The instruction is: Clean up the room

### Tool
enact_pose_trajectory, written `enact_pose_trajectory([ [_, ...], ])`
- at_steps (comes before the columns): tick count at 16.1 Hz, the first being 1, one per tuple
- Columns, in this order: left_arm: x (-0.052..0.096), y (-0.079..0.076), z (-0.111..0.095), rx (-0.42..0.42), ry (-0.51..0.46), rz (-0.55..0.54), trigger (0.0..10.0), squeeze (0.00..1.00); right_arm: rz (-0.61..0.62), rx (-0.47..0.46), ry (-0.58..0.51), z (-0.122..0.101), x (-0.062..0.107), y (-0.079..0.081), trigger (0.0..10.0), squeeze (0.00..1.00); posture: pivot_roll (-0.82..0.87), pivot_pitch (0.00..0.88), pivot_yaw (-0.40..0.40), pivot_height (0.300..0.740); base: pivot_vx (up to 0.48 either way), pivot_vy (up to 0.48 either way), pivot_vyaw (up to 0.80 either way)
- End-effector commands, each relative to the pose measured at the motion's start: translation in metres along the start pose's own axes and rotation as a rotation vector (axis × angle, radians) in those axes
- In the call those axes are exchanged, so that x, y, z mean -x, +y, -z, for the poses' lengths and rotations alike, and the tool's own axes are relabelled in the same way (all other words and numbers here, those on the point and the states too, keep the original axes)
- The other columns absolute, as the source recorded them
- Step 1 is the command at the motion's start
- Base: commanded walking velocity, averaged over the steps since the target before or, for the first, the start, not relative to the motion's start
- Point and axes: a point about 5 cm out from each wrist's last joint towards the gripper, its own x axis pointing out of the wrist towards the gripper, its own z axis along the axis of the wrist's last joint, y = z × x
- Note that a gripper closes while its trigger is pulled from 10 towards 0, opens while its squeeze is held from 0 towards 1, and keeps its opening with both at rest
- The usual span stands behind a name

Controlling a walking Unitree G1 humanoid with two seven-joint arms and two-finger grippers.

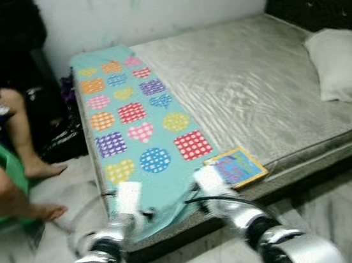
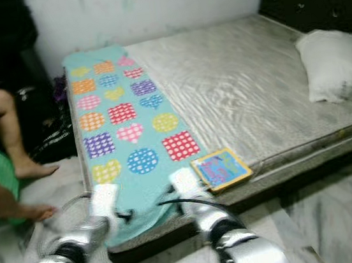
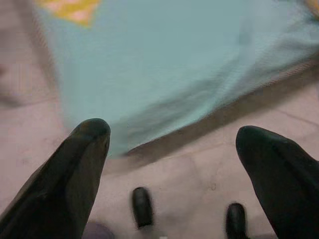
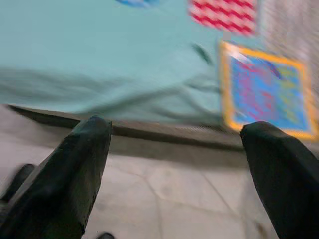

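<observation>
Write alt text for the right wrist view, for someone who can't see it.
The right gripper, fingers spread open and holding nothing, hangs above the floor just short of the bed edge. Beyond it lie a teal blanket and a blue book with a yellow border. The picture is blurred.

Silver arms, black-fingered left claw (image 3: 172, 144)

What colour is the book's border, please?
Yellow-orange, around a blue cover; the book shows best in the right wrist view.
</observation>
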Motion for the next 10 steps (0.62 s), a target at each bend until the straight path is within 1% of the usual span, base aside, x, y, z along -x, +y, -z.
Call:
enact_pose_trajectory([
  [1, -0.0005, -0.0049, -0.0035, 0.012, -0.019, 0.018, 10.0, 0.00, 0.020, -0.011, -0.006, -0.0015, -0.0003, -0.0082, 10.0, 0.00, -0.12, 0.000, -0.012, 0.740, 0.000, 0.000, 0.00],
  [4, -0.0003, -0.0049, -0.0077, 0.030, -0.045, 0.027, 10.0, 0.00, 0.018, -0.014, -0.007, -0.0019, -0.0003, -0.0083, 10.0, 0.00, -0.12, 0.000, -0.011, 0.740, 0.000, 0.000, 0.00],
  [8, -0.0002, -0.0043, -0.0081, 0.030, -0.045, 0.029, 10.0, 0.00, 0.018, -0.017, -0.010, -0.0029, -0.0003, -0.0079, 10.0, 0.00, -0.12, 0.000, -0.009, 0.740, 0.000, 0.000, 0.00],
  [10, -0.0002, -0.0045, -0.0084, 0.028, -0.046, 0.032, 10.0, 0.00, 0.018, -0.019, -0.011, -0.0033, -0.0003, -0.0079, 10.0, 0.00, -0.12, 0.000, -0.008, 0.740, 0.240, 0.000, 0.00],
])
